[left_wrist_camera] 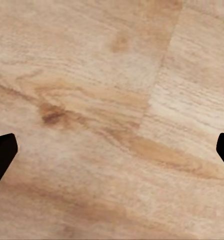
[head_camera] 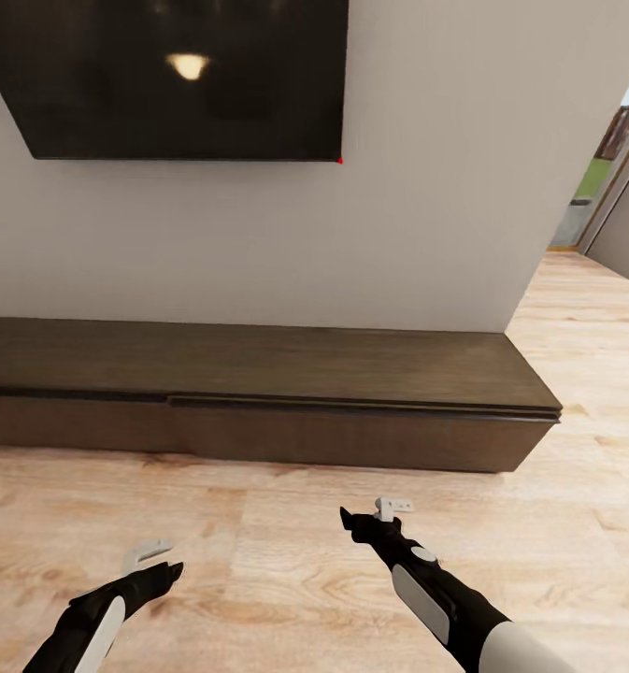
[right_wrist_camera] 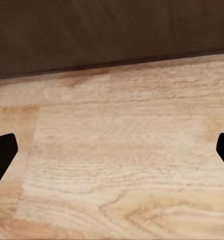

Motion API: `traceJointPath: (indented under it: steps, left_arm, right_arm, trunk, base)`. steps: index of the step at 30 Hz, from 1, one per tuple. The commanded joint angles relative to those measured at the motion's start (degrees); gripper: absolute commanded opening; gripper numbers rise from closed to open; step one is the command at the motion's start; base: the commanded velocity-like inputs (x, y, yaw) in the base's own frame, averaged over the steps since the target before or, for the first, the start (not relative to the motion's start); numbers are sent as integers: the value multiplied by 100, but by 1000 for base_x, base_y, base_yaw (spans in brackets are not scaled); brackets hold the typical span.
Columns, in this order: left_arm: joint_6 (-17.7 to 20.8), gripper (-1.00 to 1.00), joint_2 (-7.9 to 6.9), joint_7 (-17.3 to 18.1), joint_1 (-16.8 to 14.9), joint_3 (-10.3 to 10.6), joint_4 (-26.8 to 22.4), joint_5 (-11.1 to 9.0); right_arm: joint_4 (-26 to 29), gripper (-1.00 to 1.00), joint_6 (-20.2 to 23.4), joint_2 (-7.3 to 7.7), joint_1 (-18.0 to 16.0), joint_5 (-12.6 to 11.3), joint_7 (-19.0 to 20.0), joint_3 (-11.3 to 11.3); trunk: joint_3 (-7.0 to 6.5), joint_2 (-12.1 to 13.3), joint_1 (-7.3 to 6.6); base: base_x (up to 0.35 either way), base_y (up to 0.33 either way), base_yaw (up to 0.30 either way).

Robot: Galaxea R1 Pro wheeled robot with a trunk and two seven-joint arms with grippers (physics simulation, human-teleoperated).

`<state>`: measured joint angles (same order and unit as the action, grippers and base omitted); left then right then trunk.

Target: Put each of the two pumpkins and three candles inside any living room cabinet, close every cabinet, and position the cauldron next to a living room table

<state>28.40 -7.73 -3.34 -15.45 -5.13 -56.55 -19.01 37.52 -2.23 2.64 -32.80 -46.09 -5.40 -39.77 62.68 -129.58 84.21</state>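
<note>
I'm facing the cabinet [head_camera: 258,402] along the wall under the TV [head_camera: 164,75], both fronts look shut. Left gripper [head_camera: 155,558] and right gripper [head_camera: 375,516] hang over floor [head_camera: 286,561], spread wide, empty.

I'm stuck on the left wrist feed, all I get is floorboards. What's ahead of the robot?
Observer: The cabinet, a long low dark wood unit against the wall, straight ahead in the head view.
Operator: Fronts open or closed?
Observer: Both fronts look shut; no interior shows.
Operator: Anything on top of it?
Observer: Its top is bare; a dark TV hangs on the wall above.
Operator: Where's the right gripper?
Observer: The right gripper is low over the floor short of the cabinet, fingers apart and nothing between them in its wrist view.
</note>
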Motion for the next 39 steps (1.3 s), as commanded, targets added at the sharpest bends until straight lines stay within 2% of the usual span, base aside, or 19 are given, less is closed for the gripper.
traceJointPath:
  steps: [1,19,30,39]
  left_arm:
    - [25,100,-1,-35,-2,4,-5,-59]
    - [25,100,-7,-35,-2,4,-5,-64]
    - [25,100,-8,-35,-2,4,-5,-68]
    - [25,100,-6,-35,-2,4,67,-61]
  right_arm:
    - [10,100,-23,8,-7,-58,-49,-48]
    - [13,100,-23,8,-7,-58,-49,-48]
    - [17,100,-23,8,-7,-52,-49,-48]
    - [18,100,-23,8,-7,-50,-46,-48]
  trunk:
    - [5,-2,-1]
    - [5,-2,-1]
    - [5,-2,-1]
    - [5,-2,-1]
  base:
    - [0,333,0]
    - [37,333,0]
    - [181,300,-1]
    - [108,268,-101]
